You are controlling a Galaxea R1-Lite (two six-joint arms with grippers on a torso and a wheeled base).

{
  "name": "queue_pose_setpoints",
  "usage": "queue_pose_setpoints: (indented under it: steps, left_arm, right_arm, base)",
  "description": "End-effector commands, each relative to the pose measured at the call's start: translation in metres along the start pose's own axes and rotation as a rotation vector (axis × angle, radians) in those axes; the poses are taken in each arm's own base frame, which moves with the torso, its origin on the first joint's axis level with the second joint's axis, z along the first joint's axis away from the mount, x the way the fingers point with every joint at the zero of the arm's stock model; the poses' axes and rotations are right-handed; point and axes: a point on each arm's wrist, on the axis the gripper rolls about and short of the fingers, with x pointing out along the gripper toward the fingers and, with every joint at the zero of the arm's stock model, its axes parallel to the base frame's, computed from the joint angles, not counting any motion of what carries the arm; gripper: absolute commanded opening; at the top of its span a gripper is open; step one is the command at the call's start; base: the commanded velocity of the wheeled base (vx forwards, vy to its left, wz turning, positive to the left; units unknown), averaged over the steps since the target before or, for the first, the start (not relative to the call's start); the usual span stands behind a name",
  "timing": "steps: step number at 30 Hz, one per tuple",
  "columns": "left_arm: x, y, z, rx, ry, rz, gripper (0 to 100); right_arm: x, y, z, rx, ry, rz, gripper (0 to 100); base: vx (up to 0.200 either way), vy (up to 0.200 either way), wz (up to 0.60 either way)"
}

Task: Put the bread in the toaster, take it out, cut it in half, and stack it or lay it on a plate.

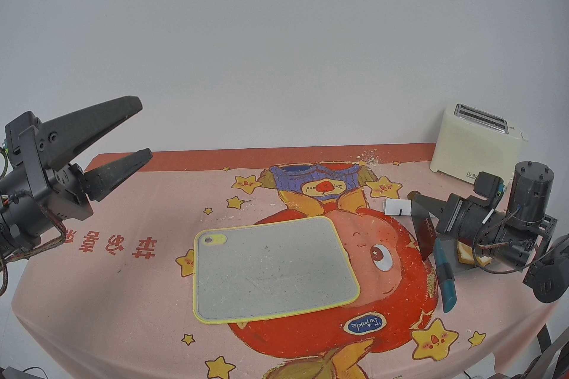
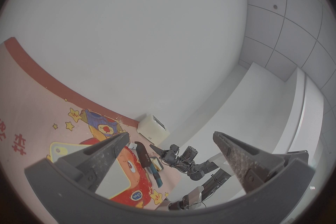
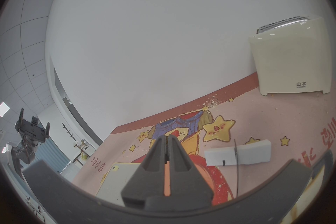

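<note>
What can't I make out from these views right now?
- Bread: head view, mostly hidden under the right arm; whole or cut unclear.
- Toaster slots: head and right wrist views, the angle hides the inside.
- What lies under the bread: head view, covered by the right arm.

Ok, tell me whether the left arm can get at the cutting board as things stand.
Probably yes. The left gripper hangs open above the tablecloth's left end, with nothing standing between it and the cutting board. The knife and the right gripper sit at the board's far side.
</note>
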Motion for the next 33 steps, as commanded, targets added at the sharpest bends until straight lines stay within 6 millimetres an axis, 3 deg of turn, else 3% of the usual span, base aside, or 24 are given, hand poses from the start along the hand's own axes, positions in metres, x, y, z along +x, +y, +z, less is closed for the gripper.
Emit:
queue_pose_setpoints:
  steps: [1,4,8,9,10,15,20,26,29,33]
  left_arm:
    - [-0.016,0.001,-0.012,0.341,-0.015,0.038,100]
    - [-0.043,-0.014,-0.018,0.698,-0.110,0.082,100]
    - [-0.061,-0.032,-0.013,0.779,-0.269,0.164,100]
    - [-0.062,-0.033,-0.013,0.780,-0.277,0.167,100]
    - [-0.079,-0.042,-0.016,0.792,-0.355,0.195,100]
    - [-0.123,-0.049,-0.040,0.785,-0.472,0.296,100]
    - [-0.159,-0.043,-0.073,0.794,-0.516,0.374,100]
    - [-0.148,-0.029,-0.078,0.759,-0.341,0.385,100]
    - [-0.146,-0.024,-0.080,0.751,-0.316,0.400,100]
    - [-0.152,-0.004,-0.102,0.747,-0.269,0.439,100]
  right_arm:
    - [-0.009,0.001,0.009,-0.066,-0.055,-0.007,0]
    - [-0.049,0.009,0.036,-0.202,-0.234,-0.038,0]
    - [-0.088,0.014,0.062,-0.330,-0.409,-0.079,0]
    - [-0.090,0.014,0.062,-0.335,-0.415,-0.083,0]
    - [-0.110,0.013,0.064,-0.394,-0.459,-0.118,0]
    - [-0.170,0.002,0.034,-0.433,-0.468,-0.238,0]
    - [-0.213,-0.001,-0.003,-0.424,-0.447,-0.290,0]
    - [-0.241,0.002,-0.024,-0.430,-0.378,-0.301,0]
    - [-0.243,-0.001,-0.032,-0.427,-0.355,-0.304,0]
    - [-0.243,-0.007,-0.045,-0.429,-0.336,-0.312,0]
  base:
    - [0.000,0.000,0.00]
    - [0.000,0.000,0.00]
    - [0.000,0.000,0.00]
    - [0.000,0.000,0.00]
    - [0.000,0.000,0.00]
    - [0.000,0.000,0.00]
    - [0.000,0.000,0.00]
    - [0.000,0.000,0.00]
    - [0.000,0.000,0.00]
    - [0.000,0.000,0.00]
